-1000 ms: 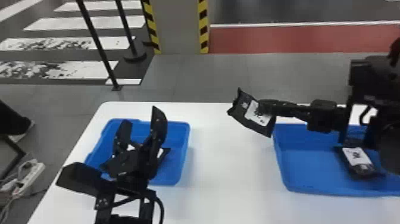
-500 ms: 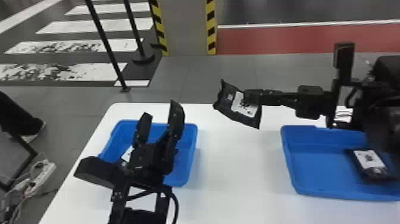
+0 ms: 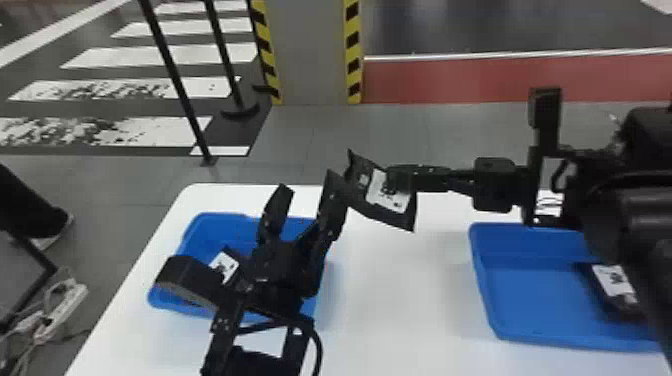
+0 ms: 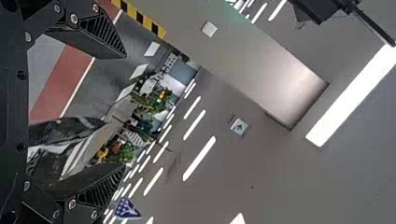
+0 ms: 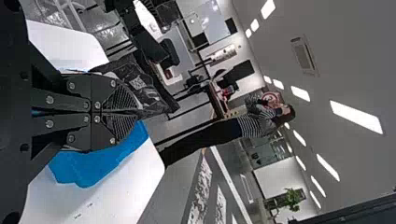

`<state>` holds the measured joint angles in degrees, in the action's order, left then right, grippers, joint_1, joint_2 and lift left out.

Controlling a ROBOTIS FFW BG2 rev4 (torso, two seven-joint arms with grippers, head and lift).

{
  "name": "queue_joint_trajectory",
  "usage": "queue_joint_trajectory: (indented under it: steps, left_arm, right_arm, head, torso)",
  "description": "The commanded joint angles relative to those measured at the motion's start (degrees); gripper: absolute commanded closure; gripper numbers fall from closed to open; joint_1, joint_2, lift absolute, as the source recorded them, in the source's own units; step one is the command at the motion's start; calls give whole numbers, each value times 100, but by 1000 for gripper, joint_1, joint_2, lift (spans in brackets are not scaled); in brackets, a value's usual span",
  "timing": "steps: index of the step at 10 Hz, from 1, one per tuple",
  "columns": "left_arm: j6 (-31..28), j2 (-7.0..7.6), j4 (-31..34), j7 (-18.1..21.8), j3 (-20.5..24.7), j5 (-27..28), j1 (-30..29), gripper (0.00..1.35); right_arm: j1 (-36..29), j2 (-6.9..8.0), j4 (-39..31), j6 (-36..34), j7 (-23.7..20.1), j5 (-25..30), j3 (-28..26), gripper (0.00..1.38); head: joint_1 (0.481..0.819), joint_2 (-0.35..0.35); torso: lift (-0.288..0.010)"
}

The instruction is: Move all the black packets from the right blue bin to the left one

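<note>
Black jaws on the right gripper (image 3: 392, 178) are closed on a black packet (image 3: 384, 194) just beside the left gripper (image 3: 307, 192), whose own jaws stand wide apart, while the left blue bin (image 3: 205, 232) holds a white-labelled packet (image 3: 224, 266) and the right blue bin (image 3: 530, 295) holds another labelled packet (image 3: 614, 281).

Creased, glossy black plastic packet (image 3: 361, 197) — matt white label (image 3: 387, 192), smooth blue plastic bins (image 3: 530, 295), smooth white tabletop (image 3: 400, 290)
</note>
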<state>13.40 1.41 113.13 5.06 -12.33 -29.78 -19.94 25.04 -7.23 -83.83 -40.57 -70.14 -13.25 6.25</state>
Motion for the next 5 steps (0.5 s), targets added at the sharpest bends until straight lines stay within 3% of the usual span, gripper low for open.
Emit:
queue_joint_trajectory:
  steps: [1,5]
  left_arm:
    - [-496,0,0,57,-138,-1,82,208]
    - [-1157,0,0,127,-165,-212,152,208]
  right_arm:
    - [84,38,121,50,-26,-72,87,1130]
    - [197,82,290,92,-44,-142,236,1130]
  head:
    - [652,125]
    - [666,89]
  torso:
    - [-110]
    - [-110]
